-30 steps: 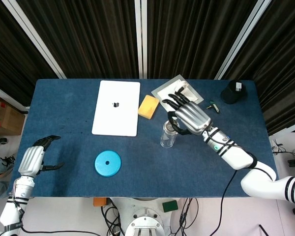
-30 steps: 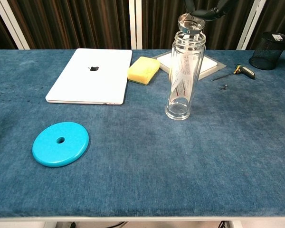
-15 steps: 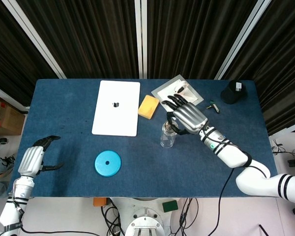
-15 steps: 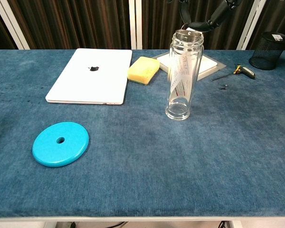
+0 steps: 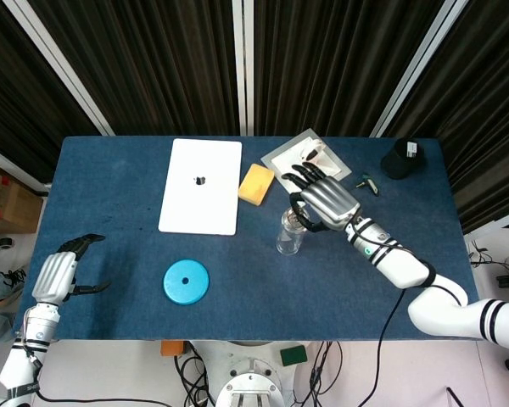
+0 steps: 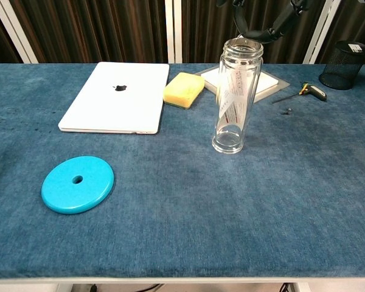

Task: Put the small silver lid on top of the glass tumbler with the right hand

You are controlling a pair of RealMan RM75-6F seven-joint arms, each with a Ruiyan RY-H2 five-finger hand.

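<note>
My right hand (image 5: 327,200) hovers just above the glass tumbler's (image 6: 234,97) mouth, right of centre in the head view, fingers (image 6: 278,25) curled loosely with nothing visibly in them. The small silver lid (image 6: 243,42) sits in the tumbler's mouth. My left hand (image 5: 59,273) rests at the lower left, fingers apart and empty. Beyond the tumbler lie a yellow sponge (image 6: 184,89) and a closed white laptop (image 6: 118,97), and nearer me, to its left, a blue disc (image 6: 78,184).
</note>
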